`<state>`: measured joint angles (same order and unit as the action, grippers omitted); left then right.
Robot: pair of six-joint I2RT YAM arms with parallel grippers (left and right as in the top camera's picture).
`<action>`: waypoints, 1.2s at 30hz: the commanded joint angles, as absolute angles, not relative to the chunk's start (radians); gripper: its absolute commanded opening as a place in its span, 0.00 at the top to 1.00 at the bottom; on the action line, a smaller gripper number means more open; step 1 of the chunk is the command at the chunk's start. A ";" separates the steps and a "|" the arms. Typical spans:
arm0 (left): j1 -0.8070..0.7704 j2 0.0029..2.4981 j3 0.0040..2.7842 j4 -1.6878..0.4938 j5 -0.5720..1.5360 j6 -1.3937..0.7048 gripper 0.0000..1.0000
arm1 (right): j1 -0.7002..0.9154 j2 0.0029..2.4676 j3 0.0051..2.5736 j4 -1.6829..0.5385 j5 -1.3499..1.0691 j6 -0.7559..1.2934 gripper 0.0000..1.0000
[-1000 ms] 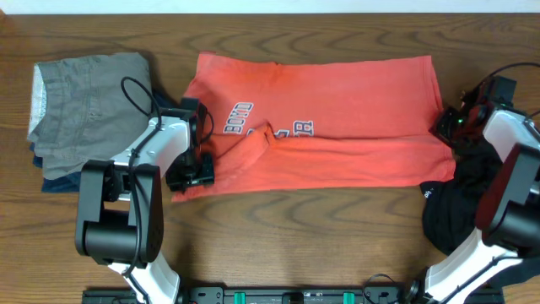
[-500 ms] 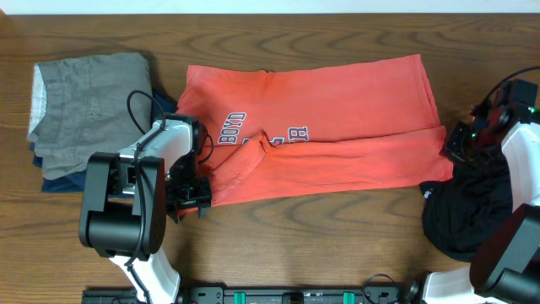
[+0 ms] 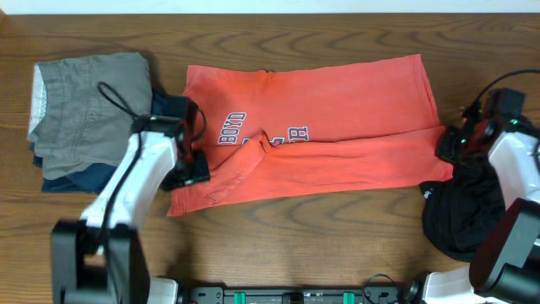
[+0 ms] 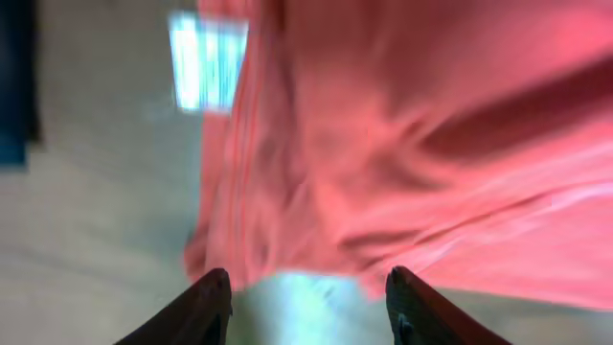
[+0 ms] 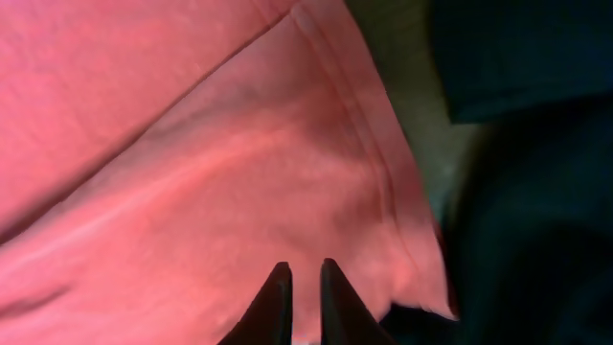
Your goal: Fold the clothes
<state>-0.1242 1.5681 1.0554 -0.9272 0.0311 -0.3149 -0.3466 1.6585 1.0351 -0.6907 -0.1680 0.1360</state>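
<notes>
The coral-red T-shirt [image 3: 337,143] lies folded lengthwise across the table's middle, its lettering [image 3: 253,135] near the left end. My left gripper [image 3: 192,169] hangs open and empty just off the shirt's lower-left corner; in the left wrist view the jaws [image 4: 306,286] frame bare table below the shirt's hem [image 4: 383,144]. My right gripper [image 3: 447,148] is at the shirt's right edge; in the right wrist view its jaws [image 5: 305,273] are shut above the shirt's corner [image 5: 239,172]. The limp black garment [image 3: 468,211] lies bunched at the right, and shows in the right wrist view [image 5: 536,192].
A grey garment with a pale waistband [image 3: 89,105] lies on a navy blue garment [image 3: 84,176] at the far left. The navy cloth shows at the left edge of the left wrist view [image 4: 14,86]. Arm bases stand at the table's front edge.
The shirt slid a little left and down, then stayed still. My left arm rose from the shirt's lower-left corner. My right gripper drew back from the shirt's right corner and then returned.
</notes>
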 commanded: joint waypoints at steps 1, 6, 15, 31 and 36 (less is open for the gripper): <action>-0.119 1.540 1.063 -0.863 0.038 -0.320 0.43 | -0.332 1.671 0.956 -0.597 -0.196 0.105 0.91; -0.119 1.577 1.048 -0.822 0.072 -0.321 0.42 | -0.328 1.671 0.839 -0.454 -0.182 0.084 0.89; -0.119 1.706 1.026 -0.825 0.104 -0.320 0.42 | -0.329 1.671 0.746 -0.471 0.059 0.144 0.89; -0.119 1.790 0.914 -0.873 0.093 -0.320 0.43 | -0.427 1.671 0.739 -0.764 0.265 0.353 0.99; -0.113 1.775 0.916 -0.904 0.033 -0.319 0.43 | -0.432 1.652 0.748 -0.769 0.205 0.316 0.99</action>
